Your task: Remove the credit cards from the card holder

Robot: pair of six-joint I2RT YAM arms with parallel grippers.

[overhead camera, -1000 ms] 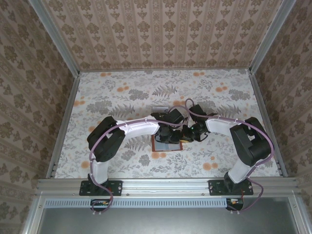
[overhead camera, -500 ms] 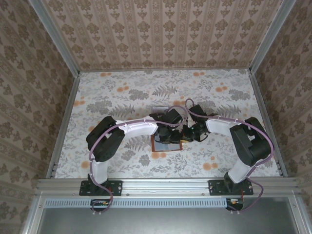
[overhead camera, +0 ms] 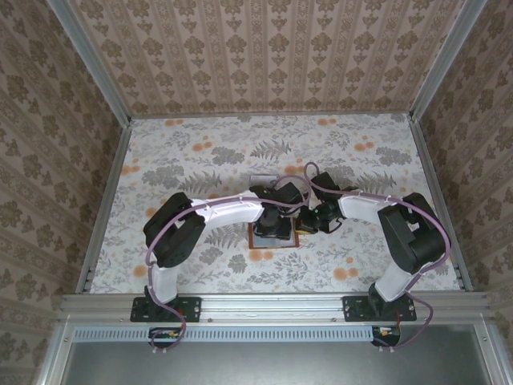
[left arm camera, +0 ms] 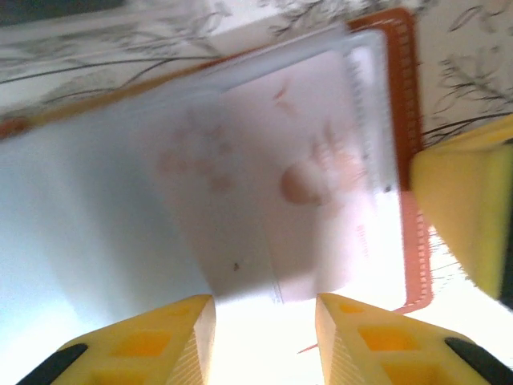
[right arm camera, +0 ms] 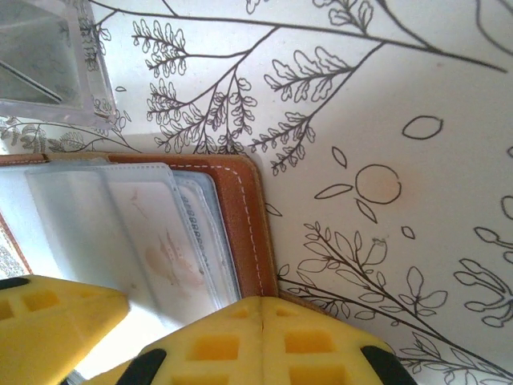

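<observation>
The card holder (overhead camera: 272, 238) lies open on the table, its brown stitched rim (right arm camera: 240, 216) framing grey-clear pockets. A pale glossy credit card (left arm camera: 313, 176) with faint reddish print sits in the top pocket, and the same card (right arm camera: 160, 241) shows in the right wrist view. My left gripper (left arm camera: 264, 337) is open just over the pockets, a yellow finger on each side of the card's near end. My right gripper (right arm camera: 263, 317) is shut, its fingers pressed together on the holder's right edge, where a brown strap tab (right arm camera: 321, 301) pokes out from under them.
A clear plastic tray (right arm camera: 48, 64) stands just beyond the holder, and the tray (overhead camera: 263, 181) also shows from above. The two wrists crowd together over the holder. Flower-patterned table (overhead camera: 184, 152) stretches out on all sides, with walls around it.
The left wrist has shifted slightly over the holder. The right arm and the holder have stayed put.
</observation>
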